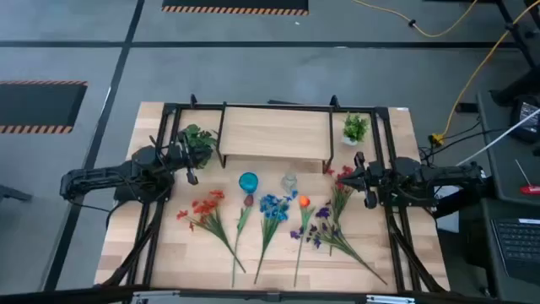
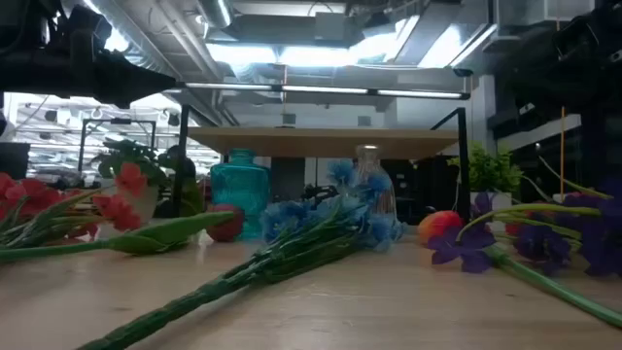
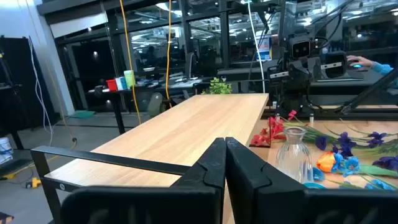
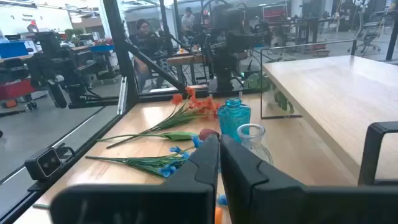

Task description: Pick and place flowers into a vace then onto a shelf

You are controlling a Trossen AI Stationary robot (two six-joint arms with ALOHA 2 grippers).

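L gripper [image 1: 192,164] fingers clenched, empty; shelf [image 1: 274,135] just ahead, teal vase [image 1: 248,181] & flowers [image 1: 272,215] off to its side. R gripper [image 1: 361,175] also clenched on nothing, red blooms [image 1: 342,175] right by the tips, clear vase [image 1: 289,181] ahead.

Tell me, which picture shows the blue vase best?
The low view: the blue vase stands whole in front of the shelf. The high view shows only its round top, the right wrist view shows it smaller, and the left wrist view barely a sliver.

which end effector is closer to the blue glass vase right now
Left, though not by much. The left end effector sits just off the blue glass vase toward the table's left side. The right end effector is farther off on the other side, beyond the clear vase.
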